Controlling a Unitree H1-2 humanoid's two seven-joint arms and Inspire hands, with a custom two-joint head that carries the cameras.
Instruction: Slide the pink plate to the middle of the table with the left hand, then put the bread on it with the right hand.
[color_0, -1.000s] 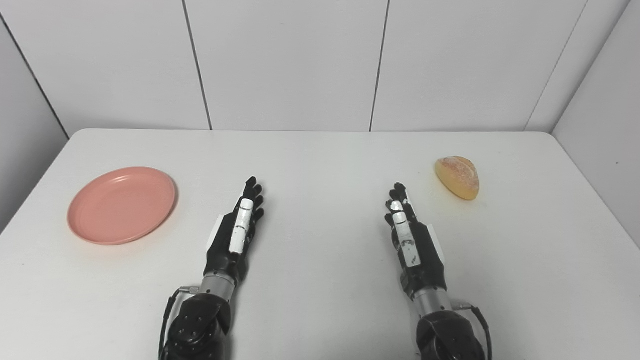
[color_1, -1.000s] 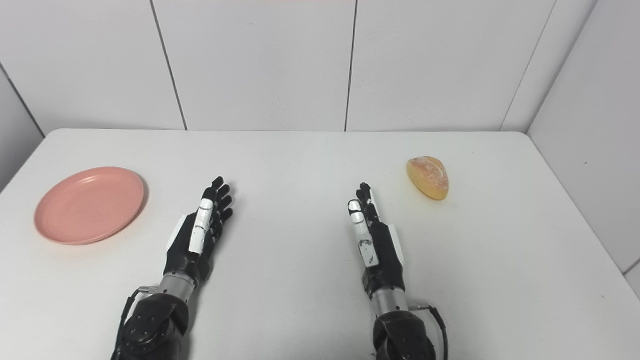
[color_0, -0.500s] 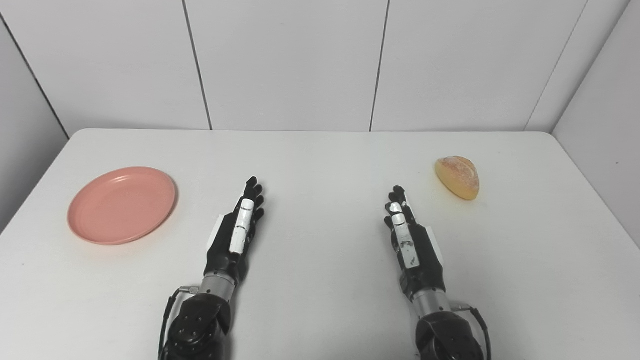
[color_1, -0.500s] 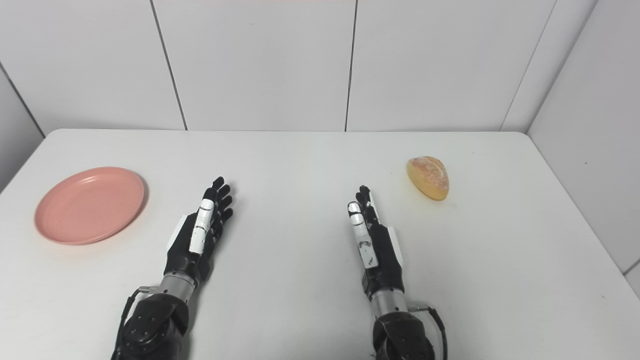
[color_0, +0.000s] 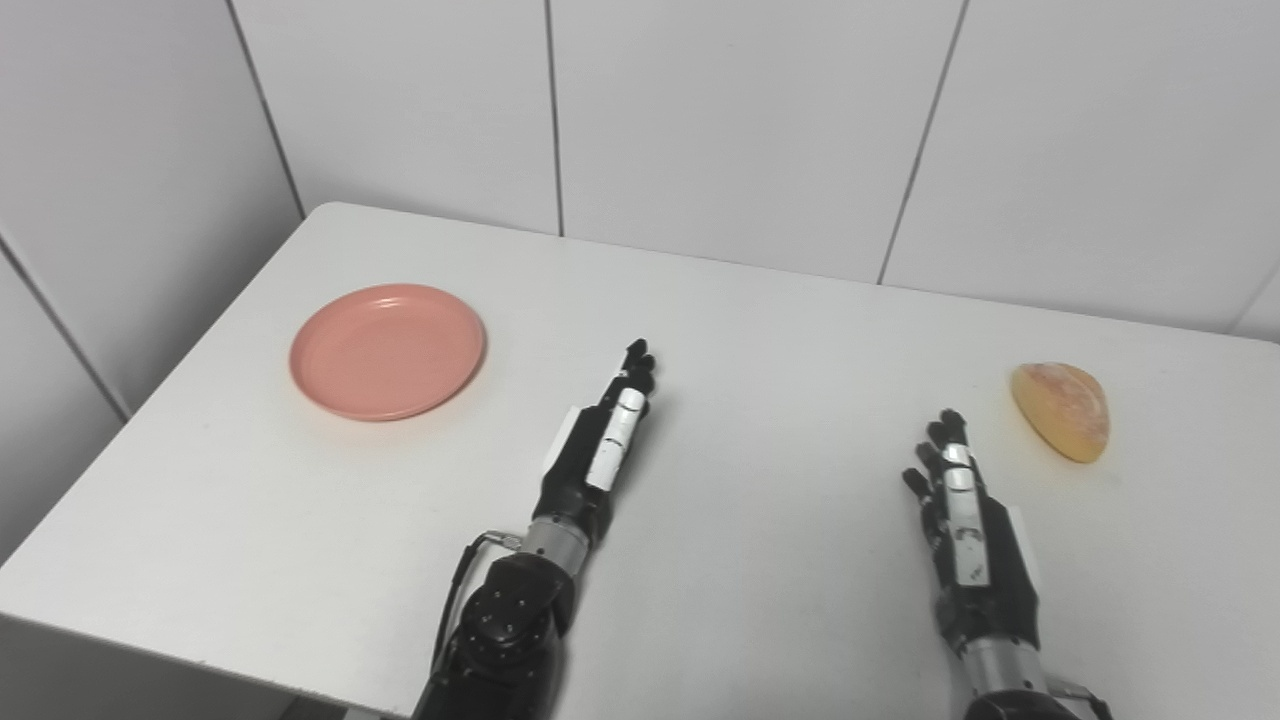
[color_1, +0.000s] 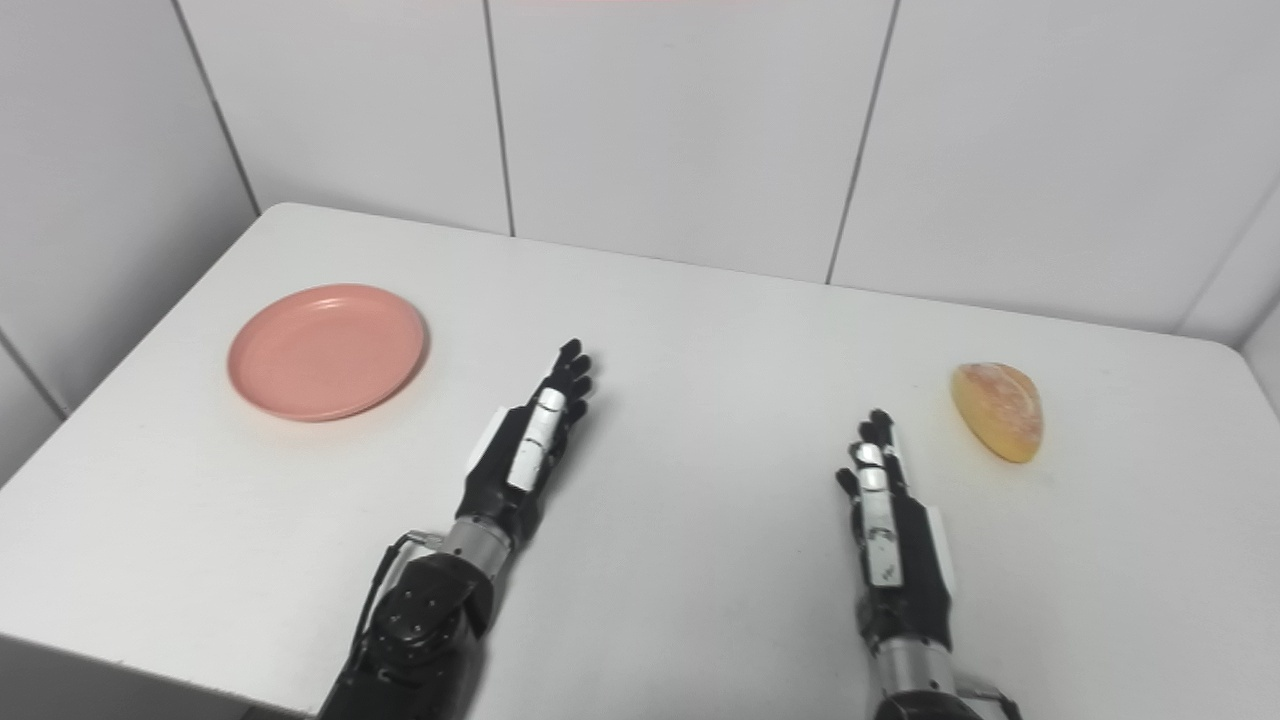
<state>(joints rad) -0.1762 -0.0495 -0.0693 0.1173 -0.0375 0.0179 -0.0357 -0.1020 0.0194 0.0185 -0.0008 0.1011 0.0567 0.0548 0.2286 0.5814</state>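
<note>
A round pink plate lies flat on the left part of the white table, with nothing on it. A golden bread roll rests near the table's right side. My left hand is stretched flat over the table's middle, open and holding nothing, a fair way right of the plate. My right hand is open too, fingers pointing away, set apart from the bread and nearer to me.
White panelled walls stand close behind the table and along its left side. The table's front left edge and left corner show, with a drop below them.
The camera has turned left, so the whole scene sits further right and tilted. The right hand has drawn back a little toward me. Plate and bread have not moved on the table.
</note>
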